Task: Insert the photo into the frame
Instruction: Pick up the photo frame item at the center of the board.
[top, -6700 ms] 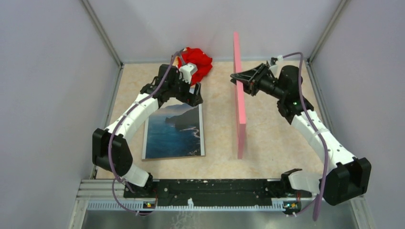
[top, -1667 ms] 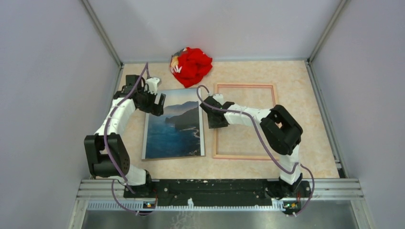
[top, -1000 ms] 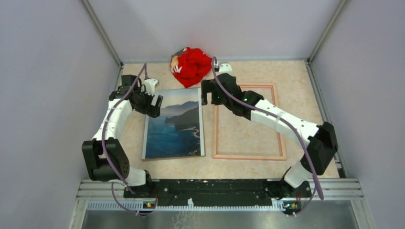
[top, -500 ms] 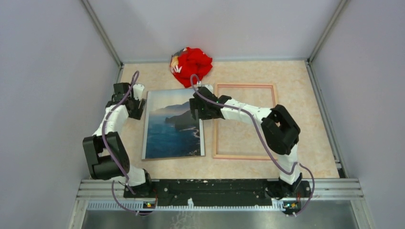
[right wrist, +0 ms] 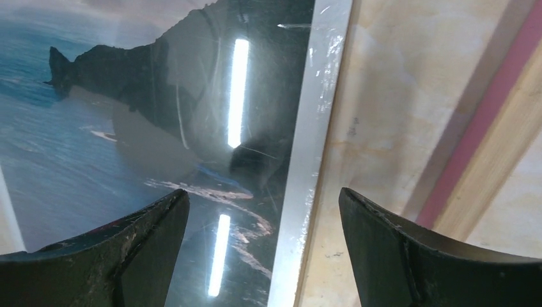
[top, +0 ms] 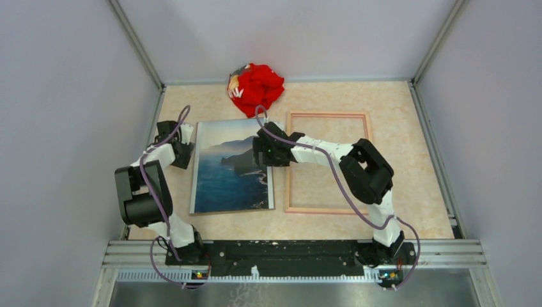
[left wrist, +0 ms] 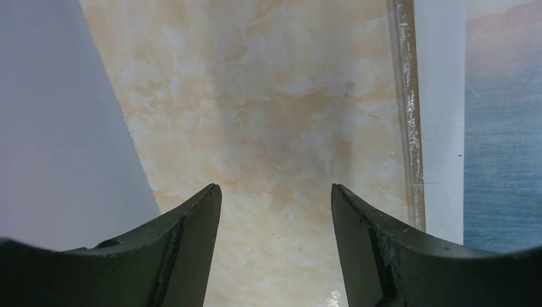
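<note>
The photo [right wrist: 128, 128] is gleaming glossy, mirroring strip lights. The frame [right wrist: 505, 147] is showing pale matt wood, pink-edged. The desk [left wrist: 268, 115] is looking smooth, marbled beige. The red bundle [top: 257, 88] is looking like crumpled cloth.

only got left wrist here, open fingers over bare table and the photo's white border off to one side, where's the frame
observer: the frame lies flat, just right of the photo, empty, with table showing through it
operator: and the other arm
observer: the right gripper hangs low over the photo's right edge, jaws open, one finger on either side of that edge
operator: anything else out there
observer: a red cloth bundle sits by the back wall, beyond the photo's far edge
</note>
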Robot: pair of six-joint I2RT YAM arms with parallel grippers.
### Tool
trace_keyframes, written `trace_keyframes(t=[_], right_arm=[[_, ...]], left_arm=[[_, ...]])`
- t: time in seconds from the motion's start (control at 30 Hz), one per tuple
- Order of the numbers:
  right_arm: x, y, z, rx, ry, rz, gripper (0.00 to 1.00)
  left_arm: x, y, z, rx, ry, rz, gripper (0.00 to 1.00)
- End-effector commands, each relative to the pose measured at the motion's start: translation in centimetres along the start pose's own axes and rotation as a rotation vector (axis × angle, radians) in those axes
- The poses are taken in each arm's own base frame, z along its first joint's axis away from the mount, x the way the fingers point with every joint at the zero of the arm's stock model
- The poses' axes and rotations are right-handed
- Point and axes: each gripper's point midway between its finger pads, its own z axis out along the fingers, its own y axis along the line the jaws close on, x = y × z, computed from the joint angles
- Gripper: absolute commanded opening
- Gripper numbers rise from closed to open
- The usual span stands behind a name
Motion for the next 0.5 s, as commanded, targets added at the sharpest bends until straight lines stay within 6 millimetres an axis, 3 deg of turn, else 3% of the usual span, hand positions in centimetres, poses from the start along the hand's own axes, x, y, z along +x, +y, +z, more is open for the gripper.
trace_keyframes(t=[0.0, 0.3, 0.47], right_arm=[[1.3, 1.4, 0.8, -0.075, 0.025, 0.045, 0.86], [3.1, 2.3, 1.0, -0.158, 0.075, 0.133, 0.82], [2.6, 3.0, 0.1, -0.188, 0.064, 0.142, 0.82]], left_arm=[[0.5, -1.4, 1.2, 0.051, -0.003, -0.038, 0.70], [0.6, -2.6, 1.5, 0.103, 0.002, -0.059, 0.70], [0.6, -3.7, 1.2, 0.150, -0.006, -0.064, 0.70]])
